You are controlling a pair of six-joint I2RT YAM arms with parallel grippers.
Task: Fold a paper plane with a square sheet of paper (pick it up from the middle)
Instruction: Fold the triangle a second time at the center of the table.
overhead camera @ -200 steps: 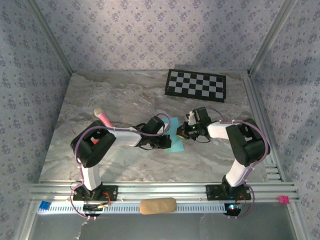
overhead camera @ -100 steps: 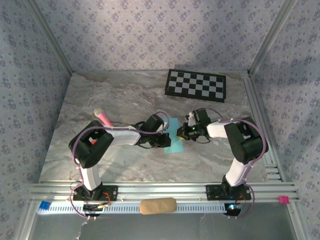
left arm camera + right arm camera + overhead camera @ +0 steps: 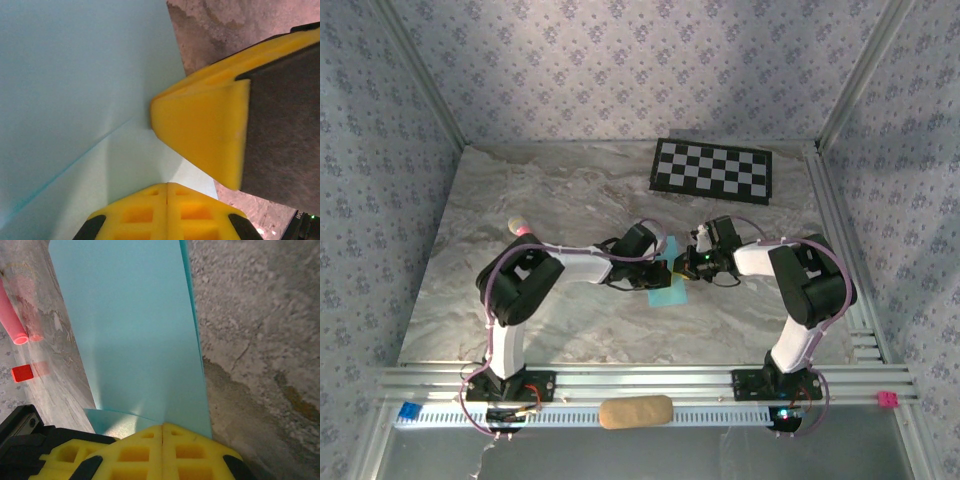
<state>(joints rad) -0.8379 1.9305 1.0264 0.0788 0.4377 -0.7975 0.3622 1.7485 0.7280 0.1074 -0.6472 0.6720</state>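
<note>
The square sheet of paper, light blue and folded over into a narrow strip, lies on the marble table between both grippers. My left gripper is shut, and in the left wrist view its closed tips sit on the paper, next to a crease line. My right gripper is shut too, tip to tip with the left one. In the right wrist view the paper runs straight out from its closed tips, with a lower layer curling at the left. I cannot tell whether either gripper pinches the paper.
A black-and-white checkerboard mat lies at the back right. A pink marker pen lies behind the left arm's elbow and appears again in the right wrist view. A tan pad rests on the front rail.
My left gripper has moved right across the paper toward the right gripper, and the visible paper has become narrower. The right gripper has stayed in place.
</note>
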